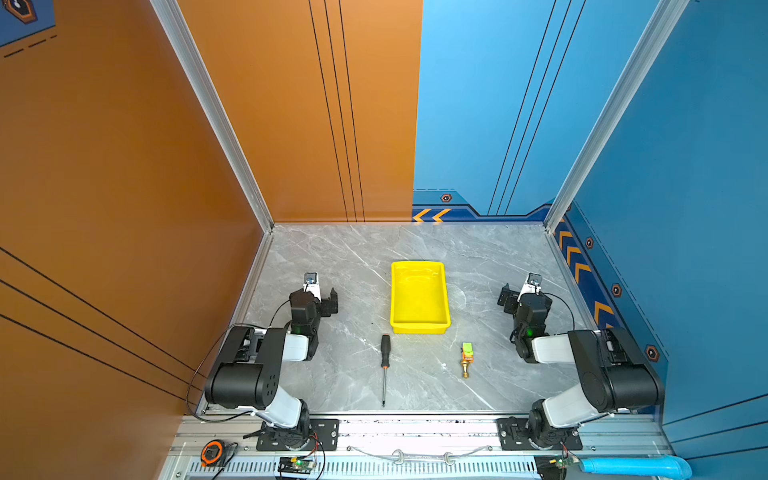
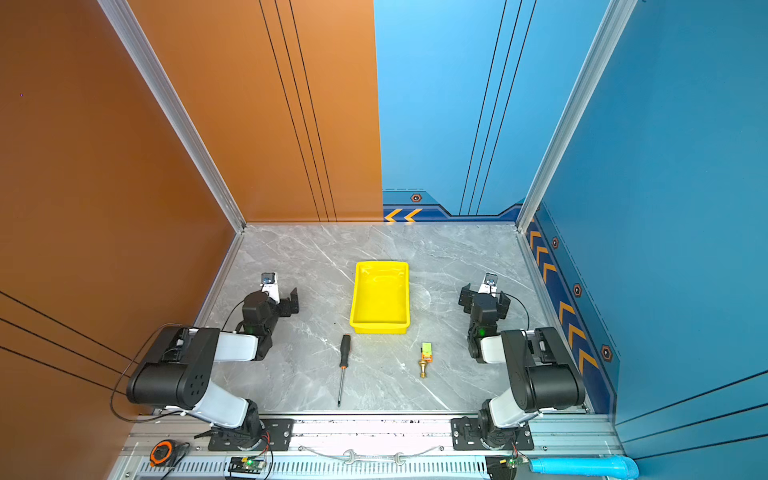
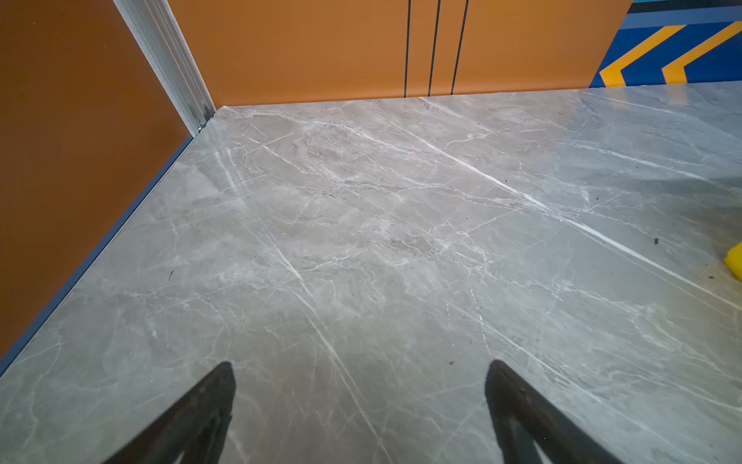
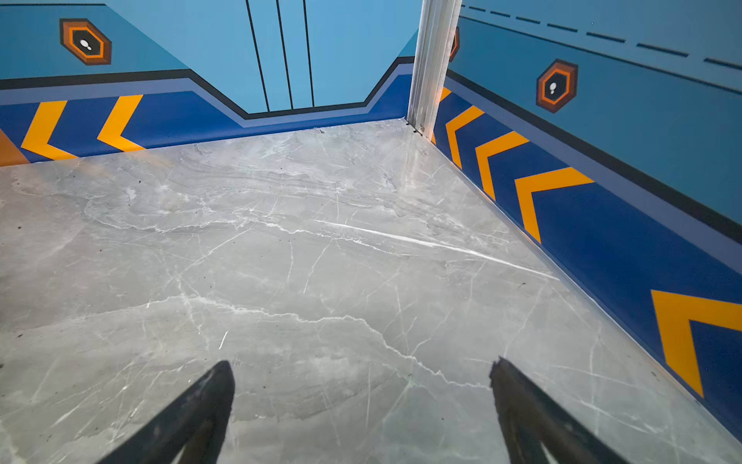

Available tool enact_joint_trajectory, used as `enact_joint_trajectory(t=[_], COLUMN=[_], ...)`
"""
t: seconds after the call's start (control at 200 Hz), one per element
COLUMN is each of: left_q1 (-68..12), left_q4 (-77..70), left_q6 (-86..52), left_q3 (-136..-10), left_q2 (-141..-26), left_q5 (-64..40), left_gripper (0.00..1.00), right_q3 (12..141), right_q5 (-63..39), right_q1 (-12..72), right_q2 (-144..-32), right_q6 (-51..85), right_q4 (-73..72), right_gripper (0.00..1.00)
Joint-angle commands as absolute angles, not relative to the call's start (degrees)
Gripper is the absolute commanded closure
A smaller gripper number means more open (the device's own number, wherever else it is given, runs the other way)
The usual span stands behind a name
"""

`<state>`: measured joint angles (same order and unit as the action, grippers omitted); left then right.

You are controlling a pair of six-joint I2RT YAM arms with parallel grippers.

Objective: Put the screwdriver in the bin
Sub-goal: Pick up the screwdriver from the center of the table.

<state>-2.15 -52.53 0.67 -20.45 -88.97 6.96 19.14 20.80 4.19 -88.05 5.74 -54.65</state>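
Bin (image 1: 419,329) sits mid-desk (image 1: 353,257), long side running front to back, and only its own bare yellow floor shows inside in both top views (image 2: 380,329). The screwdriver (image 1: 385,367) lies flat on the desk outside the bin, just off the bin's near-left corner, close but apart from it. Its black handle points toward the bin and its shaft tip toward the front rail; same in a top view (image 2: 343,366). A small orange-green-brass part (image 1: 466,358) lies on the desk near the bin's near-right corner, also outside it and well apart from the screwdriver. Left fingers (image 3: 200,409) are spread wide over bare desk and pinch nothing; a yellow bin corner (image 3: 734,261) peeks in at the edge of the left wrist view. Right fingers (image 4: 196,409) are also spread wide with nothing between them, over bare desk near the blue chevron wall (image 4: 602,209). Both arms are folded back at their own sides of the desk, the left arm well left of the bin and the right arm well right of it, neither touching anything. On the front rail sit a wrench (image 1: 422,457), a tape measure (image 1: 212,452) and a blue tube (image 1: 636,465).
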Motion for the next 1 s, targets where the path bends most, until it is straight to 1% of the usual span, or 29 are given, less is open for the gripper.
enact_joint_trajectory(t=[0.0,0.26,0.461,0.991], left_q1=[-1.7,-1.7,-1.6,-1.5], left_q4=[-53.3,-53.3,-53.3,-53.3], left_q6=[1.7,1.7,1.6,1.6], left_q3=[-21.6,-21.5,-21.6,-21.7], left_q2=[-89.6,-89.6,-89.6,-89.7], left_q5=[5.8,5.7,5.6,5.5], left_gripper=[0.02,0.02,0.02,0.02], right_q3=[20.0,19.9,19.8,19.9], right_q5=[21.5,21.5,19.4,19.4], right_q1=[4.6,4.6,3.4,3.4], right_q2=[-88.9,-88.9,-88.7,-88.7], right_q6=[4.9,4.9,5.5,5.6], right_q4=[-55.3,-55.5,-55.3,-55.1], right_gripper=[0.00,0.00,0.00,0.00])
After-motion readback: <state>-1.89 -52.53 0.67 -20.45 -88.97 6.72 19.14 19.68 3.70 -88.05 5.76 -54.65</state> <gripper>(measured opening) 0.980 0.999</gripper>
